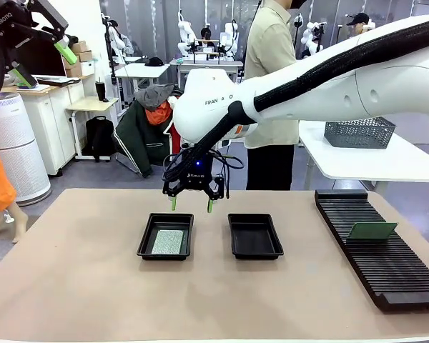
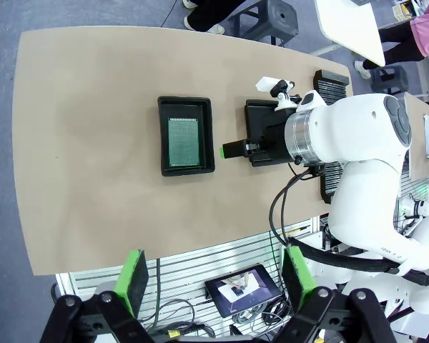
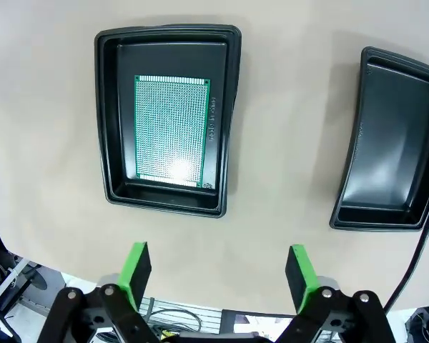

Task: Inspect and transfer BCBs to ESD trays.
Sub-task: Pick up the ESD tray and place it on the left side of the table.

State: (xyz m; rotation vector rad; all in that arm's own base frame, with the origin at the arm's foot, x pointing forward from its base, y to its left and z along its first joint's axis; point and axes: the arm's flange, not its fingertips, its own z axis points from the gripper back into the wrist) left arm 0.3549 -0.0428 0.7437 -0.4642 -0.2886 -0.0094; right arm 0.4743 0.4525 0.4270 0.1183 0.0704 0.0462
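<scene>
Two ESD trays (image 1: 144, 246), front: BCB (image 1: 168, 241) flat in left one, second BCB (image 1: 372, 230) upright in rack (image 1: 400, 279); right gripper (image 1: 192, 205) hovers, jaws spread. Left wrist: left gripper (image 2: 218, 279) high, jaws spread. Right wrist: board looks thin, stiff, light; pinch long edges.

**One board trayed, hand spread above the bench**

A green BCB (image 3: 171, 128) lies flat inside one black ESD tray (image 3: 229, 114). A second ESD tray (image 3: 354, 164) sits apart from it on the tan bench (image 3: 43, 179). The right hand (image 3: 218, 268) hovers over them, green-padded fingers (image 3: 136, 268) spread wide.
</scene>
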